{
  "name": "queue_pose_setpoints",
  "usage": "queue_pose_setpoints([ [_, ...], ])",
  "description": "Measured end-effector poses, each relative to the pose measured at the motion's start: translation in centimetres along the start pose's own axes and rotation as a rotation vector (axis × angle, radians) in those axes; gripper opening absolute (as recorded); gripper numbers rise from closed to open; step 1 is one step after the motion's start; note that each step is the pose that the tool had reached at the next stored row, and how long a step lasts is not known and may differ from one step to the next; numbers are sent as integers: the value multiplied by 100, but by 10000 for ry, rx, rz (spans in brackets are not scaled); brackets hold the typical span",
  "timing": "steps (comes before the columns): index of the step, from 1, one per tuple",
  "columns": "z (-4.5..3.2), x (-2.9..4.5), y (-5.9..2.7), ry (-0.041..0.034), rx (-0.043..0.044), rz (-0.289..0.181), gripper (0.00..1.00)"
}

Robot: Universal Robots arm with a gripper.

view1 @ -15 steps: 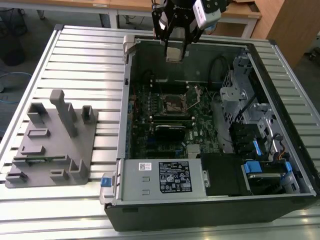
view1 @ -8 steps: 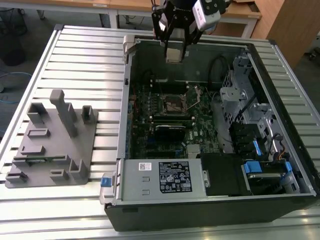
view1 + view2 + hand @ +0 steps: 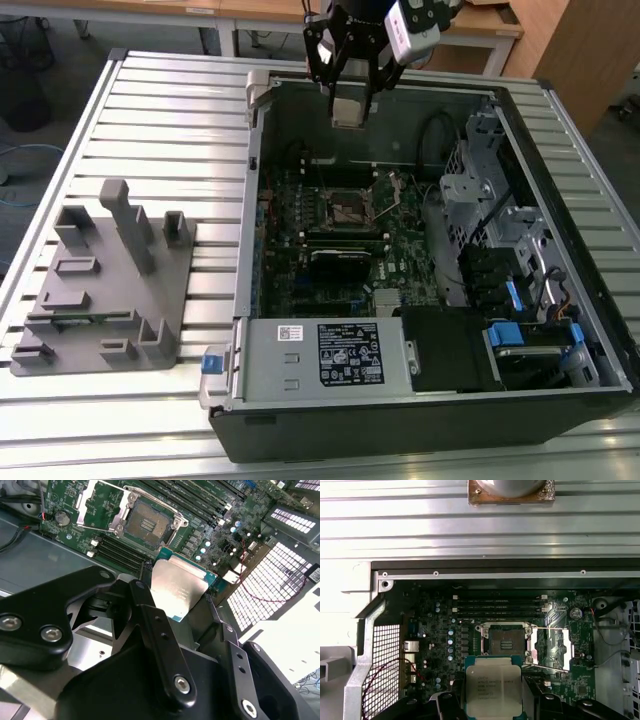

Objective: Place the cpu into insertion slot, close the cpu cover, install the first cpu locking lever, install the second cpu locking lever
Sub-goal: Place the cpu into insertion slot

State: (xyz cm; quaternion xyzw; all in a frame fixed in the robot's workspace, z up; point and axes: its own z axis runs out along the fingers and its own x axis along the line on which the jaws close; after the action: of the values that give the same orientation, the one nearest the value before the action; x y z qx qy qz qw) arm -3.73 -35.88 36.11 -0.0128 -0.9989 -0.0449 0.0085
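- Exterior view: the black two-fingered gripper (image 3: 351,100) is closed on the cpu (image 3: 350,113), a small flat square chip with a pale silver-grey metal top. It holds the chip above the open black computer case (image 3: 420,440) on the ribbed metal worktop (image 3: 160,120). The insertion slot (image 3: 350,207), a dark-rimmed square socket with a brownish contact field, lies lower down, well apart from the chip.
- Second wrist view: the fingers (image 3: 150,625) clamp the cpu by two opposite edges, leaving its shiny top bare. This close-up of the grip suggests a light, stiff, smooth and fragile part. The edges look like the right hold, since they keep pressure off the underside.
- First wrist view: looking down past the chip, this view adds the line-up. The cpu is held well above the insertion slot and off to one side, square to it. The cpu cover (image 3: 551,647), a thin silver-grey frame plate, is swung open beside the socket, with thin wire locking levers (image 3: 547,628) along it.
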Motion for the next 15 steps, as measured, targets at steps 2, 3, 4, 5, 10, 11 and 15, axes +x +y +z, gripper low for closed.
queue_pose_setpoints([
  [2, 2, 0, 0, 0, 0, 0, 54],
  [3, 7, 0, 0, -1, -3, 0, 54],
  [4, 12, 0, -1, -1, -2, 0, 54],
  [5, 15, 0, -1, 0, 0, 0, 54],
  [10, 19, 0, -2, 0, 1, 0, 54],
  [11, 19, 0, -2, 0, 0, 0, 54],
  [15, 34, -1, -3, 0, 0, 0, 54],
])
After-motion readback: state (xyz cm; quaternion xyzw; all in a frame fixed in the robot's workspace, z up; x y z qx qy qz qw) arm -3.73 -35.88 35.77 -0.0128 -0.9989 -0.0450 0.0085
